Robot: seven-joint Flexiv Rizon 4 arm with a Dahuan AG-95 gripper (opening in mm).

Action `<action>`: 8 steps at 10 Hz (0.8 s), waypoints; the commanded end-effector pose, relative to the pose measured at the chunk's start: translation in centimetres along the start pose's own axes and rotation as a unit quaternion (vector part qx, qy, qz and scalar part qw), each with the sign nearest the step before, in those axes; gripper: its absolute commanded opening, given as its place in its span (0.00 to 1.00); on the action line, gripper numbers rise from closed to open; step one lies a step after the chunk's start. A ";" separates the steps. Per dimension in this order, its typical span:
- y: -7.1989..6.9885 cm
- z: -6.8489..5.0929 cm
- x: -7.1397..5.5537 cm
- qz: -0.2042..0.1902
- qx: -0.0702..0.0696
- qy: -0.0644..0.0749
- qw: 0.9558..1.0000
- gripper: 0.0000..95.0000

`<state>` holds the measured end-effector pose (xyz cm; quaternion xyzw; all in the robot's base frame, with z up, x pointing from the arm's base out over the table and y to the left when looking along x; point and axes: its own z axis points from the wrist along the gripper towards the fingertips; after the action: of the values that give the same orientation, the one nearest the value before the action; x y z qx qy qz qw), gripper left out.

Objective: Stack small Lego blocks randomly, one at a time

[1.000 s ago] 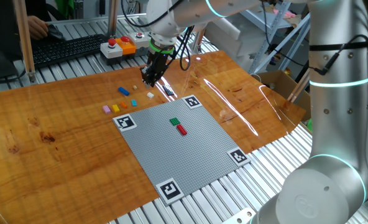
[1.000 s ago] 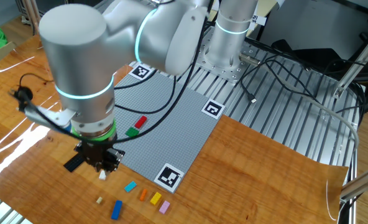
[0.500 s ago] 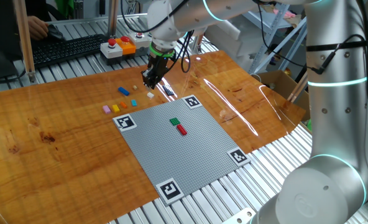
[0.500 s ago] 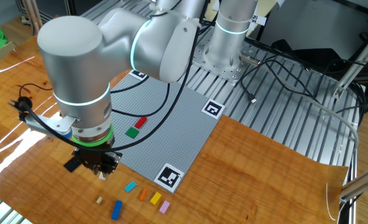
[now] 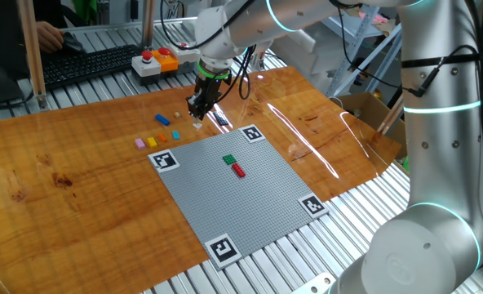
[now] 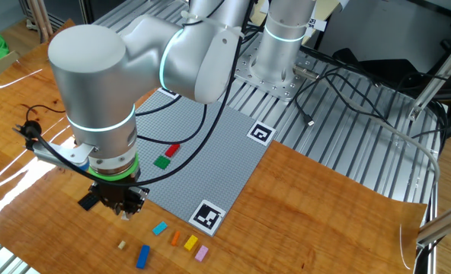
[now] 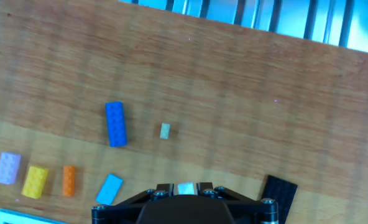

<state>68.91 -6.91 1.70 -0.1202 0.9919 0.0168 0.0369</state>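
My gripper (image 5: 197, 113) is low over the wooden table, just behind the grey baseplate (image 5: 258, 204). In the hand view a whitish small Lego block (image 7: 185, 188) sits between my fingertips and fills the gap; the jaws look shut on it. In front of it lie a blue block (image 7: 115, 123), a tiny pale piece (image 7: 165, 130), a cyan block (image 7: 110, 188), an orange one (image 7: 68, 180), a yellow one (image 7: 35, 182) and a pink one (image 7: 7, 168). A green block (image 5: 230, 159) and a red block (image 5: 238, 170) sit side by side on the baseplate.
A flat black piece (image 7: 277, 190) lies right beside my fingers. Black-and-white marker squares (image 5: 165, 159) sit at the baseplate's corners. A box with round push-buttons (image 5: 156, 59) and a keyboard (image 5: 86, 64) stand behind the table. The arm's big body (image 6: 103, 114) hangs over the near-left table.
My gripper has sunk a little and shifted slightly onto the whitish block. The other blocks have not moved.
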 end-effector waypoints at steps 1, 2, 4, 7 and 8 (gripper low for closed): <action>-0.1 0.3 0.0 0.000 0.001 -0.001 1.000 0.20; -0.1 0.4 0.0 0.000 0.000 -0.001 1.000 0.20; -0.1 0.7 0.1 0.000 -0.001 -0.001 1.000 0.20; -0.1 0.8 0.2 0.000 0.000 -0.002 1.000 0.20; -0.2 1.1 0.3 0.000 -0.001 -0.004 1.000 0.20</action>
<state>68.75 -7.15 0.38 -0.1205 0.9916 0.0180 0.0422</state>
